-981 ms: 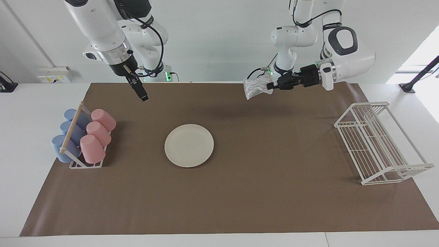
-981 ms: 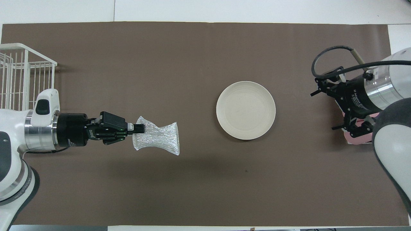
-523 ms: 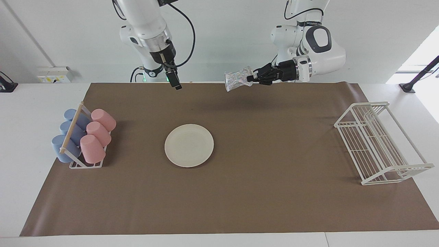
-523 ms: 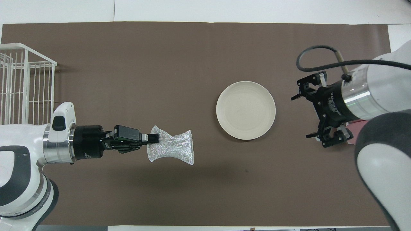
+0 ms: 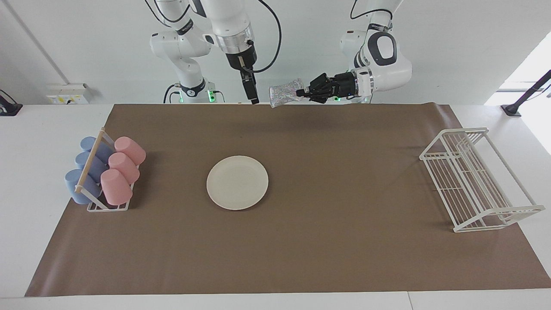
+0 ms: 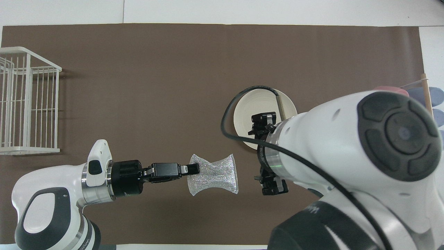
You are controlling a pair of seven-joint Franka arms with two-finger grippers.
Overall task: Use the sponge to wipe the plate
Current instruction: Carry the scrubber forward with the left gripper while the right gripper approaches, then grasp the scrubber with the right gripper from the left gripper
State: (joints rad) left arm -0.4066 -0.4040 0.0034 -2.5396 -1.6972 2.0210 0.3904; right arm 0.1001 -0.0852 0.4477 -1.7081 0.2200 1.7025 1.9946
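Here my left hand (image 5: 303, 92) is clamped on the small silvery-grey mesh sponge (image 5: 285, 93), aloft over the brown mat. My right hand (image 5: 253, 99) hangs beside it; it is open and empty. The round cream-white plate (image 5: 237, 182) lies mid-desk (image 5: 26, 142).

Bare table (image 5: 344, 193) surrounds the plate (image 5: 237, 182) on every side; the cup rack (image 5: 105, 174) and wire rack (image 5: 473, 181) stand well apart, seemingly no obstruction.
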